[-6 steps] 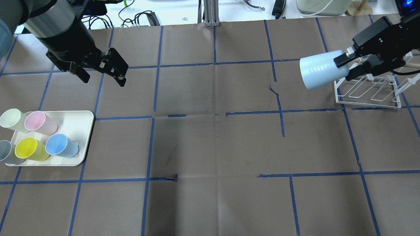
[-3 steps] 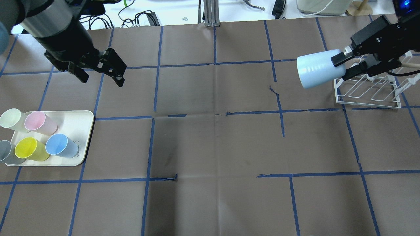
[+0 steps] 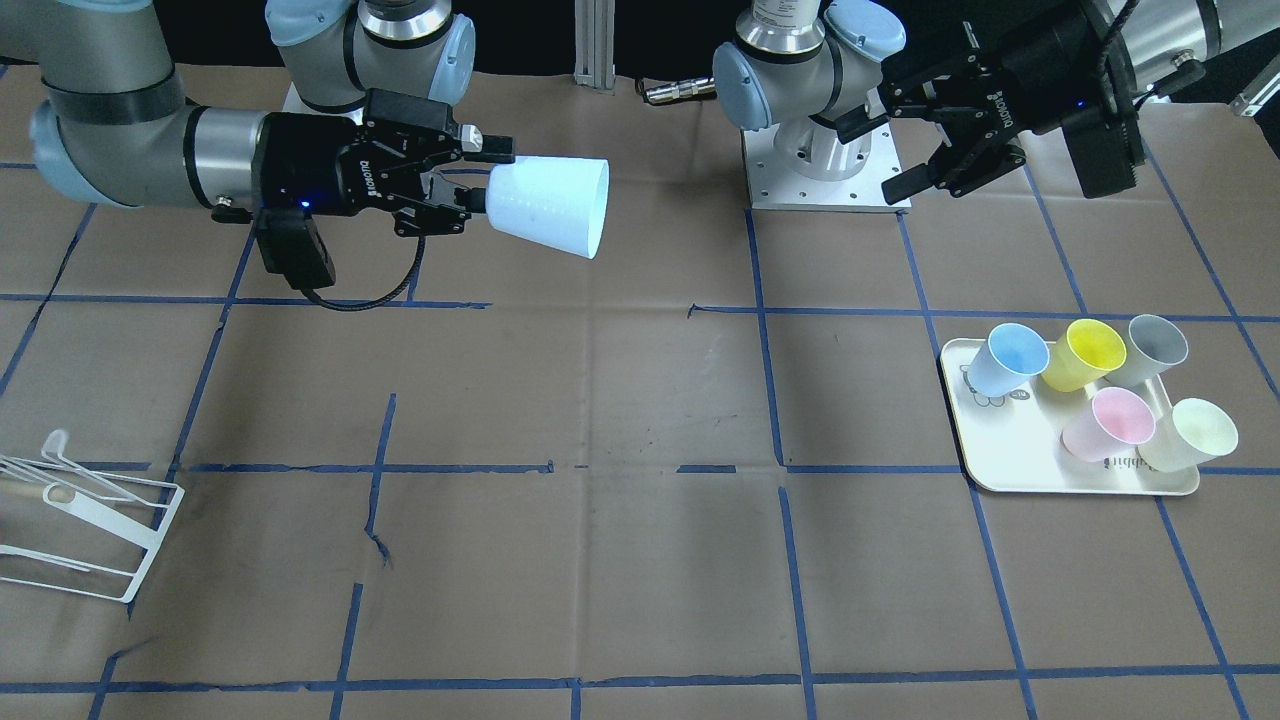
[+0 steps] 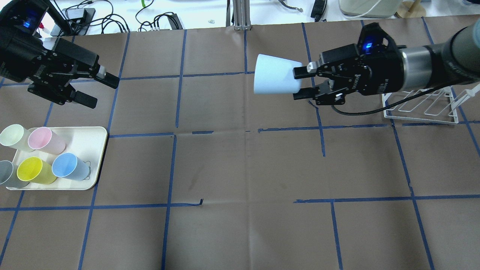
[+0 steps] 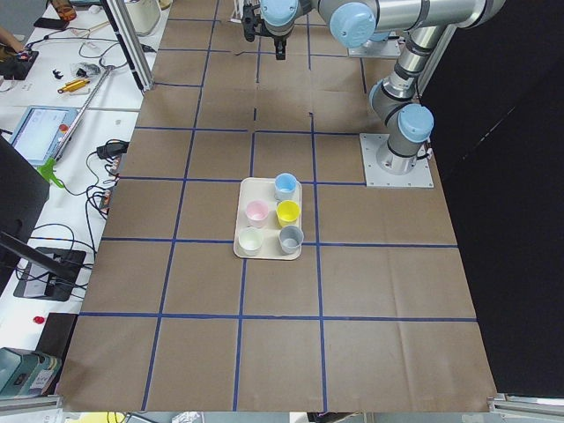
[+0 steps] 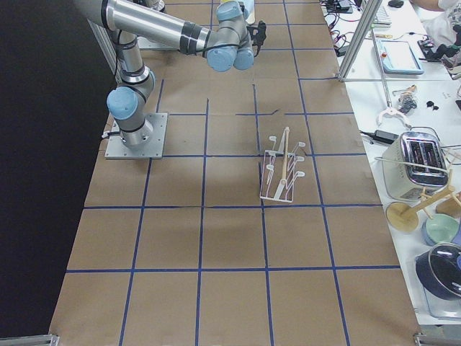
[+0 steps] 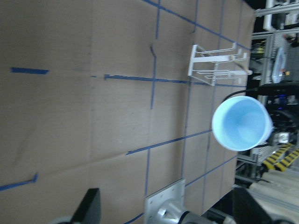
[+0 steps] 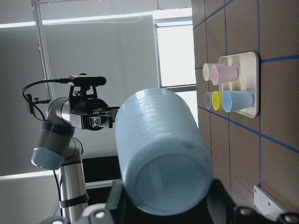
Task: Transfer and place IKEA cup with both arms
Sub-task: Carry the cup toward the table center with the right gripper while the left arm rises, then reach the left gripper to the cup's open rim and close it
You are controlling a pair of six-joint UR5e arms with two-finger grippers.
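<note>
The right tool [image 4: 300, 83] squeezes the small end of the IKEA cup [image 4: 275, 74], held sideways in the air over the desk [image 4: 240, 168]. The left tool [image 4: 102, 91] is spread wide, holding nothing. A long stretch of desk lies between the 2 tools.

We've got the tray [image 4: 90, 138] at the desk's [image 4: 240, 168] left end, five cups [image 4: 39, 137] standing in it, the left end effector [image 4: 102, 91] hanging above nearby. At the right end sits the rack [image 4: 420, 108]; just left of it the right end effector [image 4: 299, 83] holds the IKEA cup [image 4: 273, 74] sideways, mouth leftward.
</note>
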